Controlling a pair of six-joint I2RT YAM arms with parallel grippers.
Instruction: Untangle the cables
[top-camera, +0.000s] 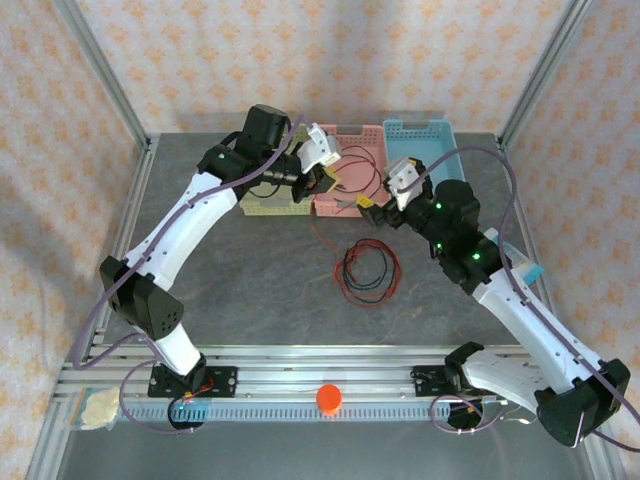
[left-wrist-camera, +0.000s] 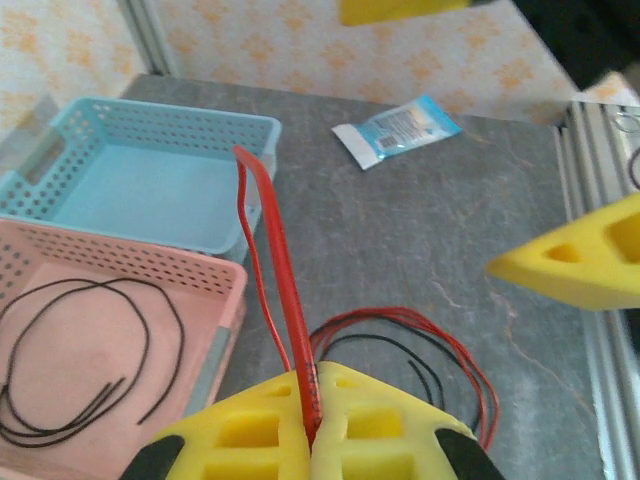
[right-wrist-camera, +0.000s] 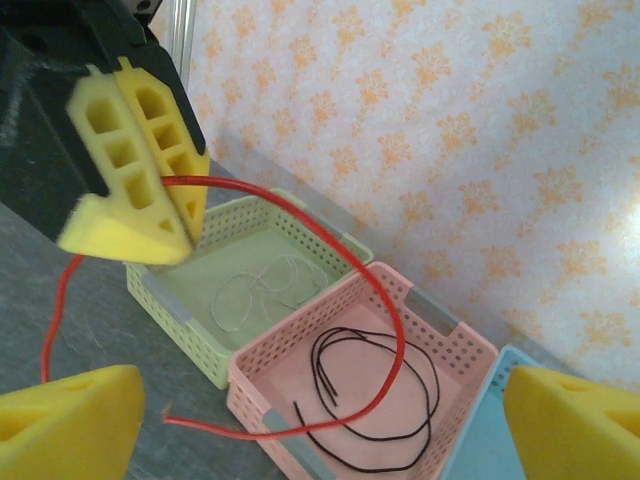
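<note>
Near the pink basket (top-camera: 360, 132) in the overhead view, I see the left gripper (top-camera: 320, 180) with the right gripper (top-camera: 378, 210) just beside it, and a coil of red and black cables (top-camera: 368, 272) on the counter (top-camera: 250, 280) nearer the bases. On the left wrist camera its jaws are clamped on the red cable (left-wrist-camera: 280, 275), which seems to trail to that coil, so I judge a hard pull could drag it or cinch a knot. On the right wrist camera the right jaws stand wide apart, empty, and the red loop sags over the black cable (right-wrist-camera: 375, 400) in the pink basket, where it could snag.
</note>
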